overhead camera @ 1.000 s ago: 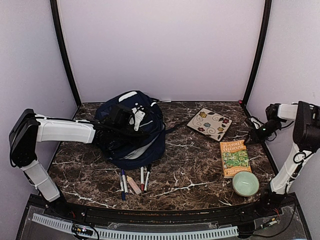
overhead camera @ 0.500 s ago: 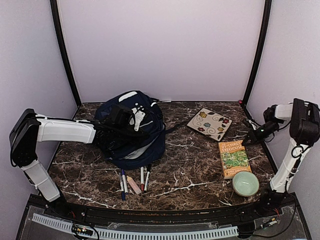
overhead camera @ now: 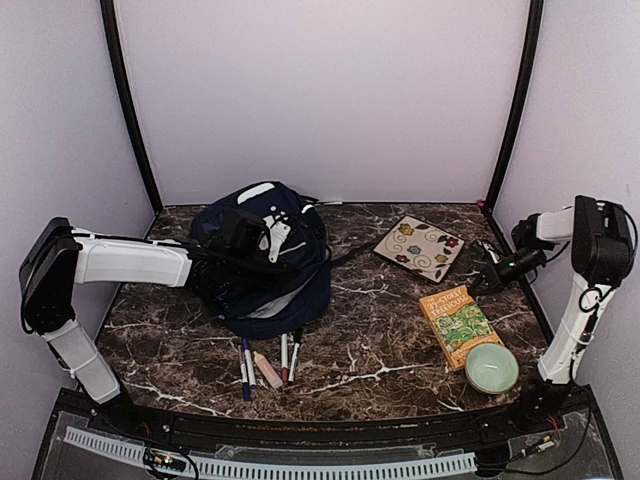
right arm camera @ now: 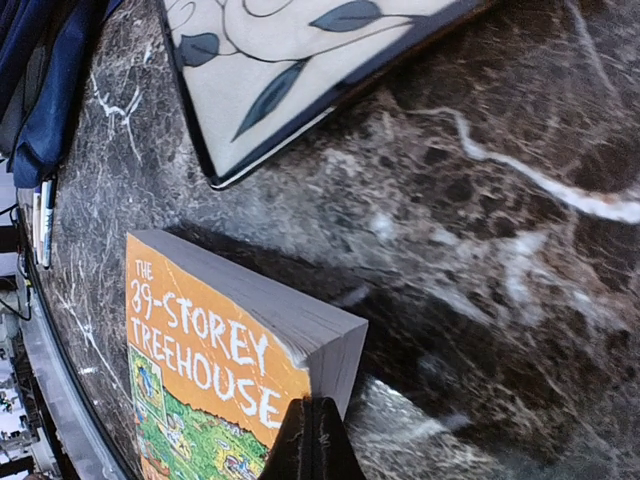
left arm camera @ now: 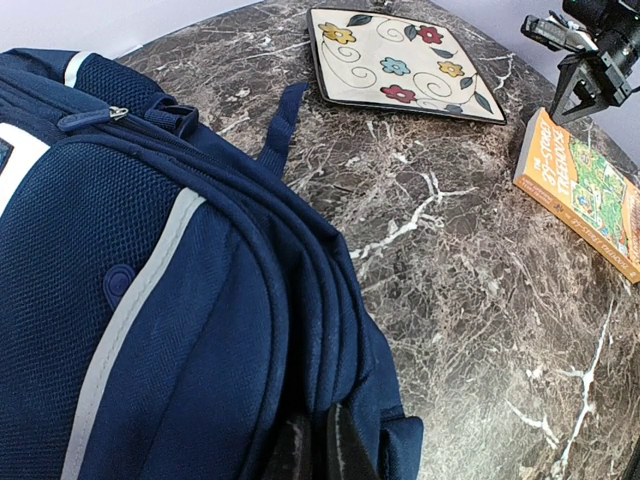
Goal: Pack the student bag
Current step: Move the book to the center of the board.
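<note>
The student bag (overhead camera: 265, 255), navy with white trim, lies at the left of the table and fills about the left half of the left wrist view (left arm camera: 180, 280). My left gripper (overhead camera: 283, 262) is shut on a fold of its fabric near the rim, the fingers (left arm camera: 340, 455) half buried in cloth. An orange paperback book (overhead camera: 455, 322) lies askew at the right. My right gripper (overhead camera: 485, 280) is shut, nothing visible between its fingers, with its tips (right arm camera: 315, 440) against the book's far corner (right arm camera: 330, 345). The same gripper (left arm camera: 556, 112) shows above the book (left arm camera: 585, 195).
A square flowered plate (overhead camera: 420, 246) lies behind the book, close to the right gripper (right arm camera: 290, 60). A pale green bowl (overhead camera: 491, 367) stands near the front right edge. Several pens and markers (overhead camera: 265, 362) lie in front of the bag.
The right gripper has shut and come down to the book's far corner. The book has turned, its far end swinging left. The left arm and bag have not moved.
</note>
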`<state>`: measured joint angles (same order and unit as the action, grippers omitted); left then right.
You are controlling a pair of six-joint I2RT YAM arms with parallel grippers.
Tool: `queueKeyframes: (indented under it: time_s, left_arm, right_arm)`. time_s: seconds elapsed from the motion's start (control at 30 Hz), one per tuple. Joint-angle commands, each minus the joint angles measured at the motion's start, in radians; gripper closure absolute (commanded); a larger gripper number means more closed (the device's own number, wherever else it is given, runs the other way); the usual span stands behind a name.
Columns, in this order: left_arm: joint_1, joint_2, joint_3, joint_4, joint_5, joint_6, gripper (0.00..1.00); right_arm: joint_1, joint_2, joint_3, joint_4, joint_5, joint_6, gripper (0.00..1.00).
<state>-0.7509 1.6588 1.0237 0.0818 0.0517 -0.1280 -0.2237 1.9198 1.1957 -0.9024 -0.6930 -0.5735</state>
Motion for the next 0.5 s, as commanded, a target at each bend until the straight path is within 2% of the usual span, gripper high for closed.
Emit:
queueKeyframes:
  time_s: [0.0,0.23,0.47]
  left_arm:
    - [0.005,-0.014,-0.025,0.007,-0.011,-0.009,1.0]
    - [0.005,-0.029,-0.023,-0.01,-0.022,-0.006,1.0]
    - [0.005,-0.047,-0.028,-0.031,-0.045,0.003,1.0]
  right_arm:
    - [0.06,0.021,-0.019,0.056,-0.078,0.076,1.0]
    - [0.184,0.031,0.012,0.204,-0.113,0.245,1.0]
    - [0.216,0.054,0.086,0.294,-0.117,0.363,1.0]
